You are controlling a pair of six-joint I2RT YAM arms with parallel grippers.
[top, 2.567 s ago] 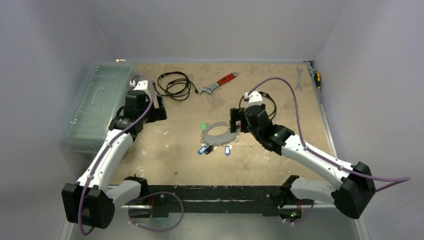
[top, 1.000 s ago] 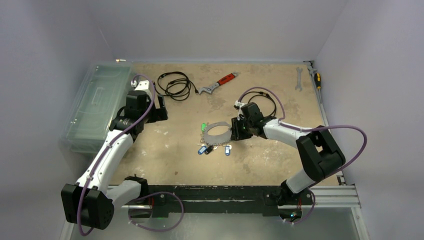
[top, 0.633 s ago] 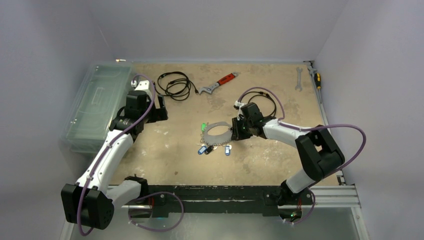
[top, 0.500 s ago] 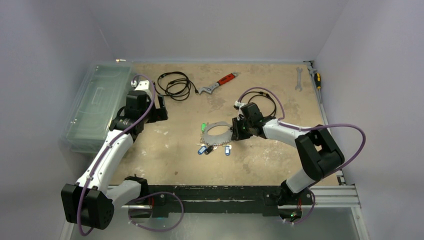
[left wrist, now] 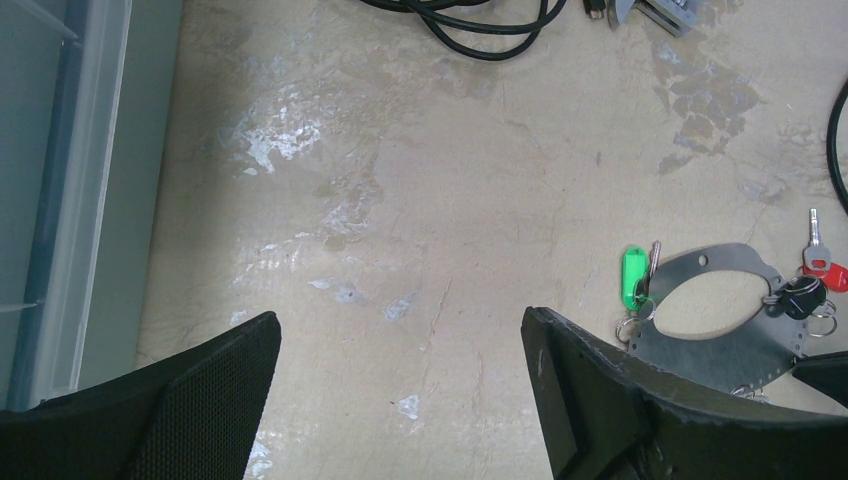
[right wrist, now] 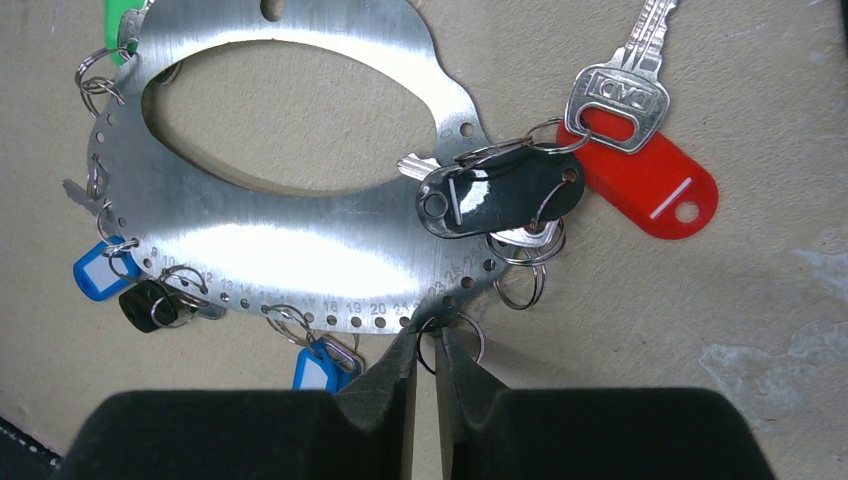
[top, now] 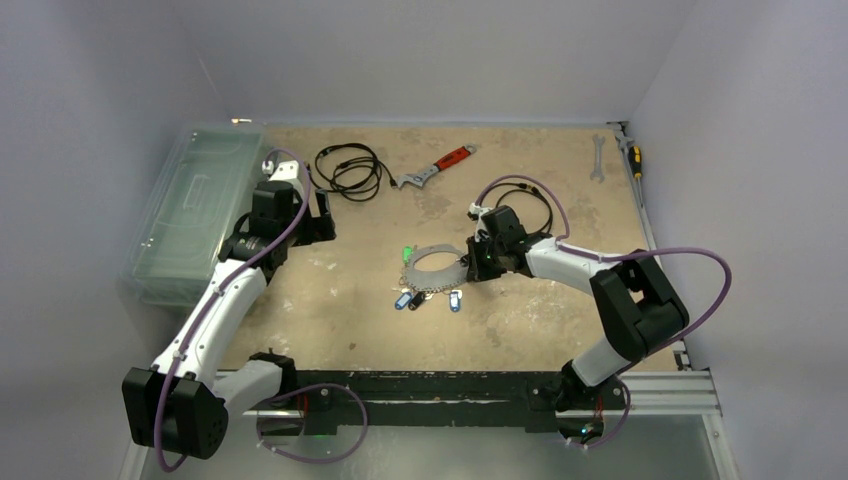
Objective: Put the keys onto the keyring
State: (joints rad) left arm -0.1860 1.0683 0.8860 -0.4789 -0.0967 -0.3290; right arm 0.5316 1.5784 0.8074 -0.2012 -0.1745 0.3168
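Observation:
The keyring (top: 445,279) is a flat grey metal plate with an oval hole and numbered edge holes, lying mid-table; it also shows as keyring (right wrist: 300,240) and keyring (left wrist: 720,350). Keys hang from it on split rings: green tag (top: 408,253), blue tags (top: 404,300) (top: 456,299), a dark fob (right wrist: 500,195). A red-tagged key (right wrist: 615,95) lies at its right edge. My right gripper (right wrist: 427,340) sits at the plate's near edge, nearly shut, with a small split ring (right wrist: 470,335) pinched between its tips. My left gripper (left wrist: 400,330) hovers open over bare table, left of the keyring.
A coiled black cable (top: 350,168) and a red-handled wrench (top: 440,165) lie at the back. A spanner (top: 598,157) and a screwdriver (top: 633,155) rest at the back right. A clear plastic box (top: 190,215) lines the left edge.
The right arm dropped low and reached to the keyring's right edge; over the last second its jaws narrowed onto the small split ring. The left arm has not moved.

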